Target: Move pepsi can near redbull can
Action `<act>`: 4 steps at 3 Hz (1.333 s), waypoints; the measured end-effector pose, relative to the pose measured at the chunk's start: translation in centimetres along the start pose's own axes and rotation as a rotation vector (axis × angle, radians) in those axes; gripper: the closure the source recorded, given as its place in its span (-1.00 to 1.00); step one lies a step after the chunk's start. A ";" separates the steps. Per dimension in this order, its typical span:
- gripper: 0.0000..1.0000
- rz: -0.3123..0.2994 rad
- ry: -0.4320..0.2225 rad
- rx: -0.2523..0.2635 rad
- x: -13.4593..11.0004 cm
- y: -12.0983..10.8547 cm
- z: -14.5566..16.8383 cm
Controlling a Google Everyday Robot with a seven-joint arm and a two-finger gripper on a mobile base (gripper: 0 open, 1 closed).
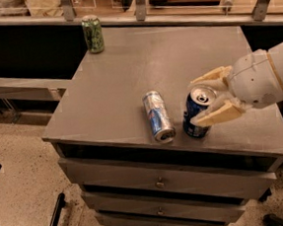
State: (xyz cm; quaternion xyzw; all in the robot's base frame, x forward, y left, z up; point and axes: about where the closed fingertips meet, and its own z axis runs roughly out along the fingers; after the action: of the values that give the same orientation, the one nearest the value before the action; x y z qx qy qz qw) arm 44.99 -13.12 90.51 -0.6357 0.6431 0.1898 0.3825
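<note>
The pepsi can (195, 114), dark blue with a silver top, stands upright near the front edge of the grey cabinet top (176, 57). The redbull can (158, 116), slim, silver and blue, lies on its side just left of it, a small gap apart. My gripper (195, 104) reaches in from the right. Its tan fingers (216, 116) sit on both sides of the pepsi can and are opening to release it. The can's base is at the table surface.
A green can (93, 34) stands upright at the back left corner of the cabinet top. Drawers (160, 183) run below the front edge. A rail with metal posts (137, 4) lines the back. The floor lies to the left.
</note>
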 end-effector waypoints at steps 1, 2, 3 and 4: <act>-1.00 0.012 -0.024 0.005 0.2 -0.6 -0.4; -1.00 0.078 -0.053 0.048 1.0 -3.5 -2.1; -1.00 0.114 -0.081 0.139 2.2 -7.2 -5.8; -1.00 0.114 -0.073 0.213 3.2 -9.9 -8.6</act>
State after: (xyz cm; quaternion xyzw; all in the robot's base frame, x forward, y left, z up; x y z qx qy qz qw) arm 52.67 -22.71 95.98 -0.5467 0.6804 0.1649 0.4594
